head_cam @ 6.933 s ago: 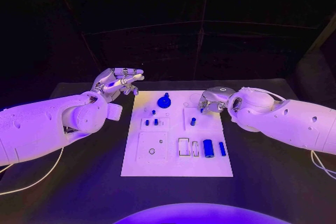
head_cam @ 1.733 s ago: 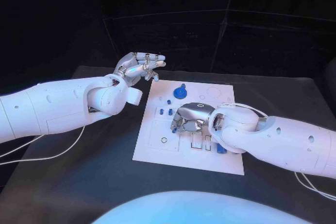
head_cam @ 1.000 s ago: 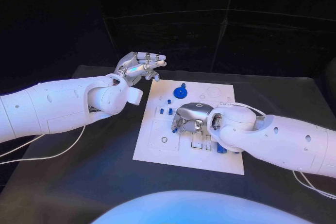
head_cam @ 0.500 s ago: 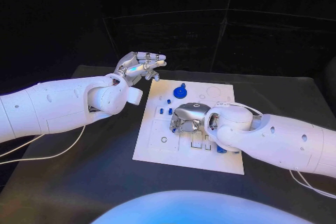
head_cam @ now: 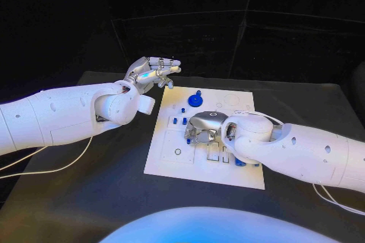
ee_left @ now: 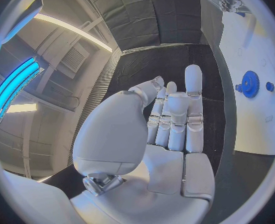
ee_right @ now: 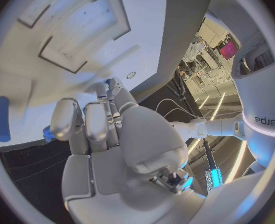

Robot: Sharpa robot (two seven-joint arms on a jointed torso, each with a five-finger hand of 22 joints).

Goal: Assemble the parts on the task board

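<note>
**Right hand low over board centre, left hand raised off far-left corner**

Black table point(head_cam: 91, 185) under everything; white task board point(head_cam: 201, 166) lying flat in the middle, near edge slightly angled. Right arm point(head_cam: 304, 153) reaching in across board's right side; right hand point(head_cam: 204, 128) down over the board's middle, fingers curled downward toward the surface, tips close to a small blue part point(head_cam: 189, 141); cannot tell whether anything is pinched. In right wrist view, right hand point(ee_right: 106, 134) with fingers drawn in together, board recesses point(ee_right: 81, 40) just beyond the fingertips, blue bar part point(ee_right: 3, 118) lying on the board to one side. Left arm point(head_cam: 61, 114) over the table left of the board; left hand point(head_cam: 152, 71) raised beyond the far-left corner, clear of the board, fingers loosely bent and slightly apart, nothing held; same in left wrist view, left hand point(ee_left: 169, 124) empty. Blue gear part point(head_cam: 196, 100) standing on board's far portion, also seen at point(ee_left: 250, 83); small blue pegs point(head_cam: 179, 119) just left of the right hand; blue piece point(head_cam: 240, 161) on board under the right arm.
</note>
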